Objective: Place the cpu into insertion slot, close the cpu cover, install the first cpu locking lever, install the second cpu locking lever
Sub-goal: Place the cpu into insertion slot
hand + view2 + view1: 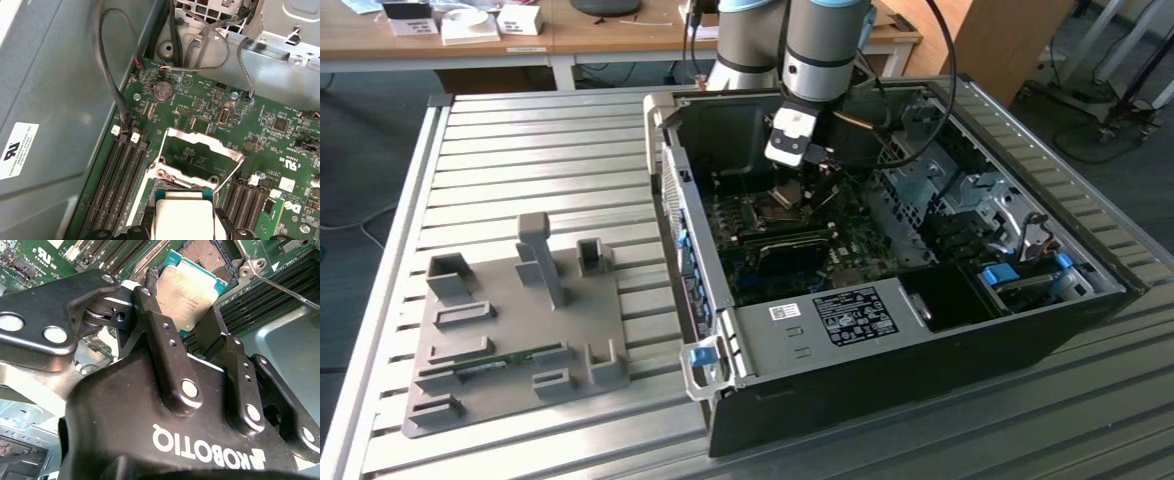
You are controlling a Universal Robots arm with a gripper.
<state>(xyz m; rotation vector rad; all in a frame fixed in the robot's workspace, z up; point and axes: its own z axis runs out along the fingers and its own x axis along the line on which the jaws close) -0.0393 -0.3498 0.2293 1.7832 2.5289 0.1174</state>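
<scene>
Gripper point(180, 310) jaws are clenching one cpu point(192, 287) over the single insertion slot point(207, 255), its cpu cover point(200, 140) standing open.

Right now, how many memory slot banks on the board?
2. One memory slot bank flanks the insertion slot on the side nearer the grey panel, the other bank on the opposite side. The held cpu may hide more.
</scene>
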